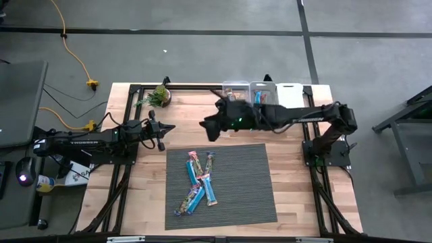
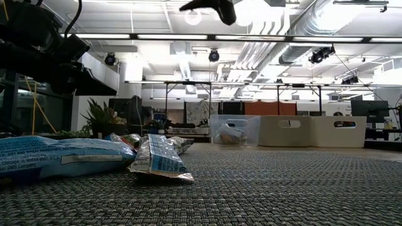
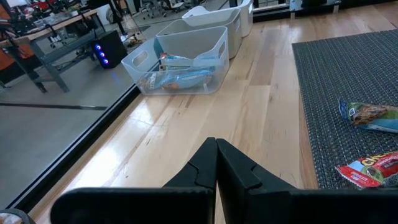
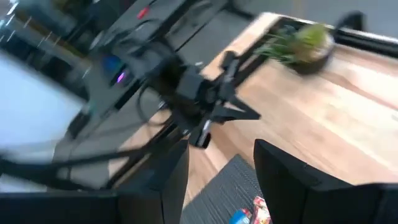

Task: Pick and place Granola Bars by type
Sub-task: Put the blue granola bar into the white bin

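Several granola bars (image 1: pixel 199 182) in blue, red and tan wrappers lie flat in a loose heap on the grey mat (image 1: pixel 243 196); the low view shows them close up (image 2: pixel 157 157). My right gripper (image 1: pixel 206 129) hangs open well above the table, over the bare wood just past the mat's far left corner, with nothing between its fingers (image 4: pixel 216 180). My left gripper (image 1: pixel 164 132) is shut and empty near the table's left edge (image 3: pixel 216 148), pointing across the bare wood beyond the mat's far edge. Two bars (image 3: pixel 372 116) lie to its right on the mat.
Three bins stand in a row at the table's far edge: two clear ones (image 1: pixel 236 90) (image 1: pixel 262 92) and a white one (image 1: pixel 289 91); one clear bin (image 3: pixel 186 62) holds blue-wrapped bars. A small potted plant (image 1: pixel 160 96) stands at the far left. Bare wood surrounds the mat.
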Tool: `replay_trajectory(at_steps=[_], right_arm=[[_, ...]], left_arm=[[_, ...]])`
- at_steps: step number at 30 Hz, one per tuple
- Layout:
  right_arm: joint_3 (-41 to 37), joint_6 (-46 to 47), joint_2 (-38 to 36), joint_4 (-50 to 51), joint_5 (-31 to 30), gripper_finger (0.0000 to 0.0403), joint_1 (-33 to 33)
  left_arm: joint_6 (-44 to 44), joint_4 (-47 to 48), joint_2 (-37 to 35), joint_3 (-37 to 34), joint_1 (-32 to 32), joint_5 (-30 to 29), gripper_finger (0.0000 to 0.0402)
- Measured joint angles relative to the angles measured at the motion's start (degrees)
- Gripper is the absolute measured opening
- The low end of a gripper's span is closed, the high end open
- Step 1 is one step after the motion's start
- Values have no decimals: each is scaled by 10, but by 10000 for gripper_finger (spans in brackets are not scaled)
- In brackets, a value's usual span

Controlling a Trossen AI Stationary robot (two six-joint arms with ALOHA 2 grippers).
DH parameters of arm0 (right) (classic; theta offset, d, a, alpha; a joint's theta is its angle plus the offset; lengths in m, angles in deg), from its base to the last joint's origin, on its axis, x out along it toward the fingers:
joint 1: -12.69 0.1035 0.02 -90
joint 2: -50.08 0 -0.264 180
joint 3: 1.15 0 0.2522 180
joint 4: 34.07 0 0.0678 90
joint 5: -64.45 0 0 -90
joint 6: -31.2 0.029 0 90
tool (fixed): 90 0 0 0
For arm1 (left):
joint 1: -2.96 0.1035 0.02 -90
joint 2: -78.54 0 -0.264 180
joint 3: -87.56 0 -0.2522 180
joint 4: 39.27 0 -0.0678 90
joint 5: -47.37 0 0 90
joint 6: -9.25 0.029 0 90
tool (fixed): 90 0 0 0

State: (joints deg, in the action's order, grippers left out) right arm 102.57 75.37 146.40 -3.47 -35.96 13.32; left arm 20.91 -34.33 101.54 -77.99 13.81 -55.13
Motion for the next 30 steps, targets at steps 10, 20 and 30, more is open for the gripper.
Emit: replay_trajectory(at_steps=[10, 20, 30], right_arm=[[0, 166, 101, -21, -62, 165, 44], [0, 68, 190, -231, -11, 165, 44], [0, 139, 211, -293, -77, 165, 43]], left_arm=[[0, 0, 0, 0, 0, 0, 1], [0, 0, 0, 0, 0, 0, 1], [0, 0, 0, 0, 0, 0, 1]])
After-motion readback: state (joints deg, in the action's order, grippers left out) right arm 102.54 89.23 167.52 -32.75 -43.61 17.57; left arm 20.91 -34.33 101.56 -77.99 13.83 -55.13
